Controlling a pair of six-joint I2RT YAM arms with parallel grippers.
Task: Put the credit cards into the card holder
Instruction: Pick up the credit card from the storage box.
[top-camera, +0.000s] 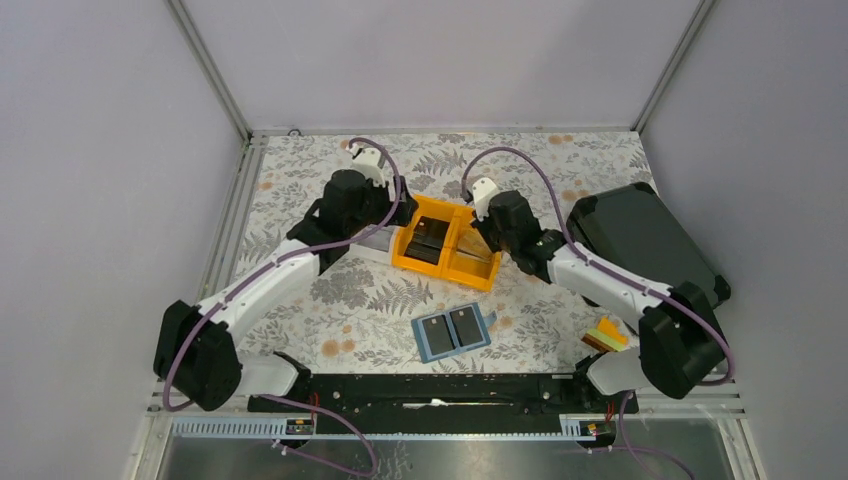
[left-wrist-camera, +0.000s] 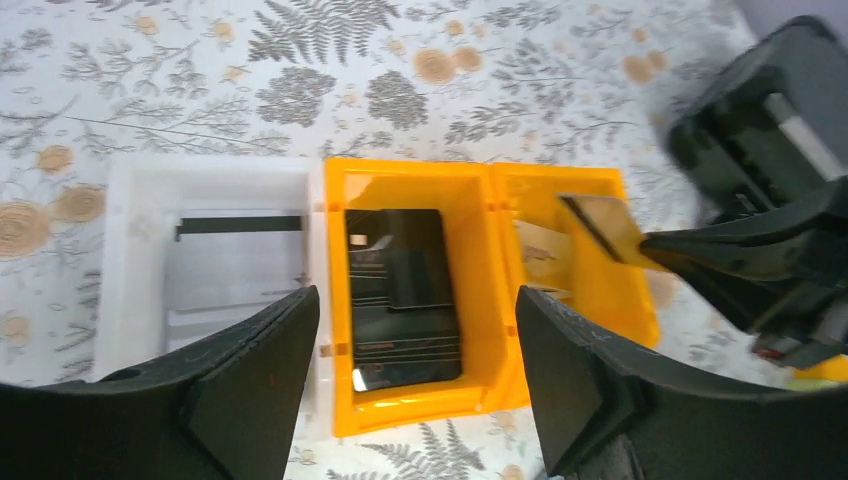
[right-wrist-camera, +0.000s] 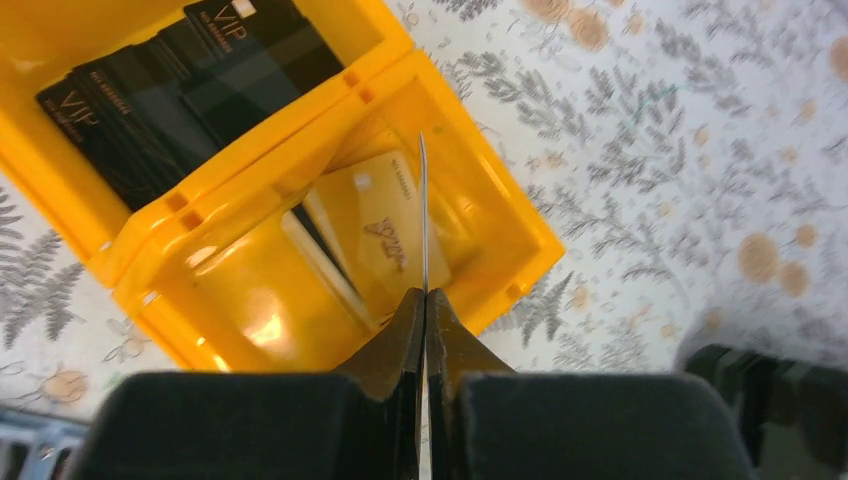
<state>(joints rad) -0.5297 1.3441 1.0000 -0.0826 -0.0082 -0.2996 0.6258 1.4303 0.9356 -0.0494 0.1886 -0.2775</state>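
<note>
The right pincer (right-wrist-camera: 424, 300) is clamped together on one credit card (right-wrist-camera: 422, 210). It grips the card by one long side, edge-on to its own camera, above the right-hand compartment of the orange bins (right-wrist-camera: 300, 135). The left wrist view shows the same card tilted over that compartment. More pale cards (right-wrist-camera: 385, 225) lie loose below it, and a stack of dark VIP cards (right-wrist-camera: 190, 90) fills the neighbouring compartment.

The left pincer (left-wrist-camera: 415, 300) hangs with its jaws wide apart over that dark stack, beside the white bin (left-wrist-camera: 130, 260), and holds nothing.

The card holder (top-camera: 455, 332) lies open on the tabletop (top-camera: 350, 300), nearer the arm bases and well apart from the bins. Two dark rectangles show on its leaves, possibly cards already seated, though the overhead view is too small to be sure.

The main risk is the grip. With so little of the card between the pads, it could pivot or slip out during the swing toward the holder, and a quick turn of the wrist would make that likelier.

The two arms are also close over the bins. If the left descends while the right pulls away, they could knock each other or tip a bin.

At the holder, the soft pocket may buckle instead of opening. A card arriving at a steep angle would then skate across the leaf or push the whole wallet along the tabletop.
</note>
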